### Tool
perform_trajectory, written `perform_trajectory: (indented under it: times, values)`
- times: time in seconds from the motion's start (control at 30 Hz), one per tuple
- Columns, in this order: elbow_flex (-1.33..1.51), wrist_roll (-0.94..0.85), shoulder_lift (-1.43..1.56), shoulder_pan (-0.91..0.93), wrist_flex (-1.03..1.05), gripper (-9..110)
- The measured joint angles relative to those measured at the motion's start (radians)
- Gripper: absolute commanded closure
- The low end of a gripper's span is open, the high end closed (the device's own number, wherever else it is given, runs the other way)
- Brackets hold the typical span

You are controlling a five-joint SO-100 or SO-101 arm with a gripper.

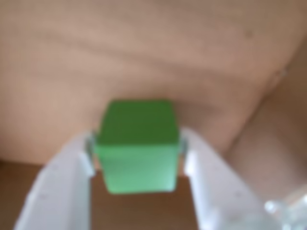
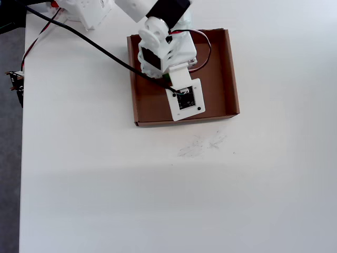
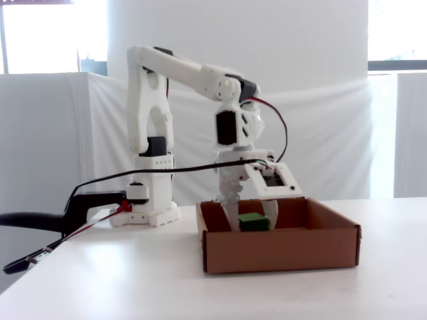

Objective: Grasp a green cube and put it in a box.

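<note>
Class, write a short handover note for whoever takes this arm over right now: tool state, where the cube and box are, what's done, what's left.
Tool: shut on the green cube, one finger on each side.
Green cube: inside the box, seen just above the near wall in the fixed view; whether it touches the floor is unclear.
Done: pickup and carry over the box.
Left: open the tool, release, lift the arm out.

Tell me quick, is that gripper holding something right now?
Gripper: closed on the green cube, inside the box.
</note>
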Motion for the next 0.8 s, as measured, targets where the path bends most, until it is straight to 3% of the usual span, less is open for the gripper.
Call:
perform_trajectory:
  times: [0.5,0.8]
  values:
    - [-0.11,-0.005,0.204,0.158,0.164,75]
    - [-0.121,-0.236,0.469,0.417,0.259,79]
